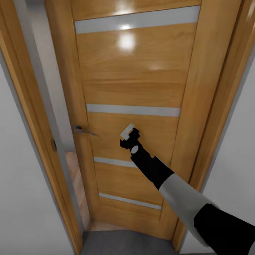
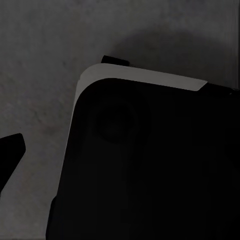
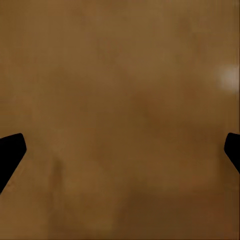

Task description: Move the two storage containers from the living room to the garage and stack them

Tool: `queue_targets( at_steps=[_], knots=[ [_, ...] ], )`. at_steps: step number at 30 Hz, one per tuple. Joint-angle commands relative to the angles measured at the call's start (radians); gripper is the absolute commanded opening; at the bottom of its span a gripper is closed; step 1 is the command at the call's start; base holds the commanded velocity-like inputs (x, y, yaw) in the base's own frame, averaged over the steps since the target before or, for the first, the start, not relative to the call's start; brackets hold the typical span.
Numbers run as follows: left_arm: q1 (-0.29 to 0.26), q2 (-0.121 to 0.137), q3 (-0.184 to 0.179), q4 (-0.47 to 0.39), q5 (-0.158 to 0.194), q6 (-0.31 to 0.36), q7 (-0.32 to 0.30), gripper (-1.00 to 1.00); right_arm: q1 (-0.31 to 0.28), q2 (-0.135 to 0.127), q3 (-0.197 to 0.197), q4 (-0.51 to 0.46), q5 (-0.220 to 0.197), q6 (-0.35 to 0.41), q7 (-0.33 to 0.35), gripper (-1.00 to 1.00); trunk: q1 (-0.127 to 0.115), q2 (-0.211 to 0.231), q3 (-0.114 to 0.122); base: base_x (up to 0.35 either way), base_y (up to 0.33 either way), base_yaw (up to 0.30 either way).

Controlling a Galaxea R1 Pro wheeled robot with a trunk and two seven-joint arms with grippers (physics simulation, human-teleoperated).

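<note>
Right arm [image 1: 184, 198] reaches forward from the lower right of the head view; the right gripper [image 1: 128, 136] sits against the wooden door [image 1: 141, 85], near its middle panel, fingers spread apart in the right wrist view. Door handle [image 1: 83, 131] lies just beside the gripper, toward the door's opening edge. That edge stands ajar, exposing a narrow strip of light wood floor [image 1: 76, 180]. Grey floor [image 1: 120, 242] lies before the threshold. Left gripper state: cannot tell. No storage containers appear.
</note>
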Motion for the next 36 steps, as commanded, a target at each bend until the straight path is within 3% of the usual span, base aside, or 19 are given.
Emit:
queue_targets(
  at_steps=[1,3,5,7,8,10,12,21,29,34,36],
  knots=[
    [0.000,0.000,0.003,-0.001,0.002,-0.002,0.001,1.00,-0.001,0.000,0.021,-0.003,0.002,0.005,-0.003,1.00,0.001,0.000,-0.001,0.317,0.000,0.000],
    [0.000,0.000,0.003,-0.001,0.002,-0.002,0.000,1.00,-0.001,0.000,0.075,-0.012,0.001,0.004,-0.001,1.00,0.001,0.000,-0.001,0.319,0.000,0.000],
    [0.000,0.000,0.003,-0.001,0.002,-0.002,0.000,1.00,-0.001,0.000,0.099,-0.016,-0.004,0.003,-0.001,1.00,0.001,0.000,-0.001,0.320,0.000,0.000],
    [0.000,0.000,0.003,-0.001,0.002,-0.002,0.000,1.00,-0.001,0.000,0.117,-0.025,-0.039,0.003,0.000,1.00,0.001,0.000,-0.001,0.321,0.000,0.000],
    [0.000,0.000,0.003,-0.001,0.002,-0.002,0.000,1.00,-0.001,0.000,0.123,-0.031,-0.078,0.004,0.000,1.00,0.001,0.000,-0.001,0.321,0.000,0.000],
    [0.000,0.000,0.003,-0.001,0.002,-0.002,0.000,1.00,-0.001,0.000,0.128,-0.037,-0.119,0.006,-0.001,1.00,0.001,0.000,-0.001,0.321,0.000,0.000],
    [0.000,0.000,0.003,-0.001,0.002,-0.002,0.000,1.00,-0.001,0.000,0.129,-0.038,-0.132,0.008,-0.003,1.00,0.001,0.000,-0.001,0.321,0.000,0.000],
    [0.000,0.000,0.003,-0.001,0.002,-0.002,0.000,1.00,-0.001,0.000,0.130,-0.028,-0.143,0.014,-0.011,1.00,0.001,0.000,-0.001,0.311,0.000,0.000],
    [0.000,0.000,0.003,-0.001,0.002,-0.002,0.000,1.00,-0.007,0.000,0.126,0.052,-0.144,0.038,-0.028,1.00,0.001,0.000,-0.001,0.021,0.000,0.000],
    [0.000,0.000,0.003,-0.001,0.002,-0.002,0.000,1.00,-0.080,0.000,0.121,0.154,-0.153,0.043,-0.047,1.00,0.001,0.000,-0.001,0.001,0.000,0.000],
    [0.000,0.000,0.003,-0.001,0.002,-0.002,0.000,1.00,-0.111,0.000,0.119,0.199,-0.177,0.043,-0.052,1.00,0.001,0.000,-0.001,0.000,0.000,0.000]
  ],
)
